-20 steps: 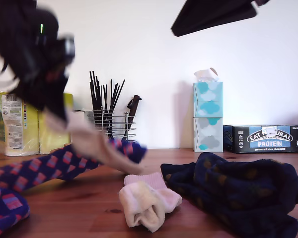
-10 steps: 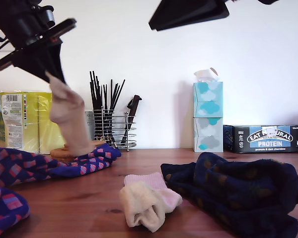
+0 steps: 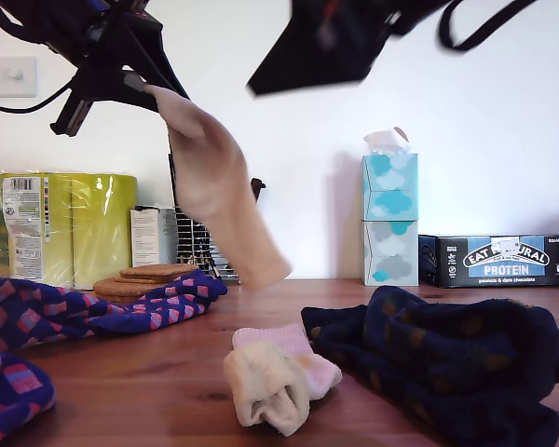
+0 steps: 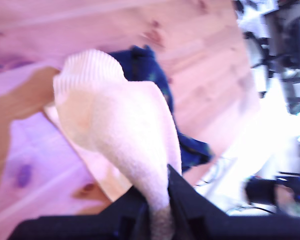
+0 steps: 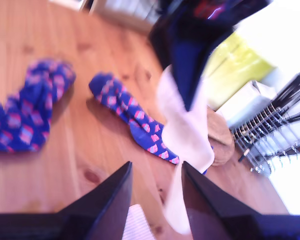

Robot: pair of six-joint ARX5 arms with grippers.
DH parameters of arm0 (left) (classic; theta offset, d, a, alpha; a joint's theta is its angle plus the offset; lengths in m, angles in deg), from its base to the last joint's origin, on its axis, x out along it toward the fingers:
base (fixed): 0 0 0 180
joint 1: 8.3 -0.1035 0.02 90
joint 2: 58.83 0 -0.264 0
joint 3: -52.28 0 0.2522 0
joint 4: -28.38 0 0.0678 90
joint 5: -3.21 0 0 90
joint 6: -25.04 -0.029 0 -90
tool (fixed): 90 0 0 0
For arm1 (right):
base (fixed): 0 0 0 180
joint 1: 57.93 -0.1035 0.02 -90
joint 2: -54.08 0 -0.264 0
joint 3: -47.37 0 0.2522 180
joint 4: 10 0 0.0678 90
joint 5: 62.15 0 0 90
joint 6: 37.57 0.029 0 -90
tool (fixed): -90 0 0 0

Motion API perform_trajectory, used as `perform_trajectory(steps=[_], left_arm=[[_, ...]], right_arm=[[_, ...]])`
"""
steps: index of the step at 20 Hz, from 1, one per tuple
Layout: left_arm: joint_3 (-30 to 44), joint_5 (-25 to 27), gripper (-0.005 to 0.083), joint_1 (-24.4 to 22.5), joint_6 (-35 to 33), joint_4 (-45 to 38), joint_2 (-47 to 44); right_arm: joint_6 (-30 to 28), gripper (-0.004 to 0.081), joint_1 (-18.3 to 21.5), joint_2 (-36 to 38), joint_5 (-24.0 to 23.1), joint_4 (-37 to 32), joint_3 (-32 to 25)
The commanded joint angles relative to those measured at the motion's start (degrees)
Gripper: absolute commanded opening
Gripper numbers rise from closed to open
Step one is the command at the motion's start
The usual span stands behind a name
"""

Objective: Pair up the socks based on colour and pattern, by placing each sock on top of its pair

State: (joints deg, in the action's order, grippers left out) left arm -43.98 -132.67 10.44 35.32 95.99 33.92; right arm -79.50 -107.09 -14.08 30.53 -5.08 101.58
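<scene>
A cream-pink sock [image 3: 214, 186] hangs in the air from my first gripper [image 3: 144, 88], high at the exterior view's left. The first wrist view shows that gripper [image 4: 160, 210] shut on the sock [image 4: 120, 130], with a dark blue sock [image 4: 157, 82] on the table below. Its pair, a crumpled cream-pink sock [image 3: 275, 377], lies at the front middle of the table. Navy dotted socks [image 3: 447, 363] are heaped at the exterior view's right. Blue checked socks [image 3: 93, 312] [image 5: 25, 112] lie at the exterior view's left. My second gripper [image 5: 156, 167] is open and empty, high above the table [image 3: 307, 56].
Along the back wall stand yellow packs [image 3: 65, 228], a small box [image 3: 154, 237], a wire rack of black utensils [image 3: 205, 247], stacked tissue boxes [image 3: 389, 219] and a protein bar box [image 3: 503, 261]. A low stack of brown discs [image 3: 144, 279] sits behind the checked sock.
My first gripper has risen and swung toward the exterior view's right, lifting the cream-pink sock off the checked sock. The second arm has shifted toward the exterior view's left.
</scene>
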Motion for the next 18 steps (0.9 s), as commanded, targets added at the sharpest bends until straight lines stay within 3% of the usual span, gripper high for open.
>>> perform_trajectory(steps=[1, 9, 11, 14, 18], left_arm=[[-0.09, -1.44, -0.0020, 1.79, -0.22, 0.52, 0.90], [-0.09, -1.99, -0.0020, 5.90, -2.49, 3.63, 0.90], [-0.09, -2.05, -0.0020, 6.19, -2.84, 3.67, 0.90], [-0.09, -2.03, -0.0019, 6.19, -3.45, 2.99, 0.90], [-0.11, -2.08, -0.0010, 6.19, -4.35, 2.73, 0.90]], right_arm=[[-2.67, 0.0308, -0.07, -1.64, -0.39, -3.65, -0.76], [-9.22, 0.0296, 1.25, -8.94, -1.81, -8.02, 3.48], [-9.38, 0.0215, 1.36, -8.94, -1.77, -8.02, 4.09], [-9.53, -0.0014, 1.33, -8.94, -1.64, -8.07, 5.33], [-9.49, -0.0011, 1.49, -8.94, -1.25, -7.23, 5.55]])
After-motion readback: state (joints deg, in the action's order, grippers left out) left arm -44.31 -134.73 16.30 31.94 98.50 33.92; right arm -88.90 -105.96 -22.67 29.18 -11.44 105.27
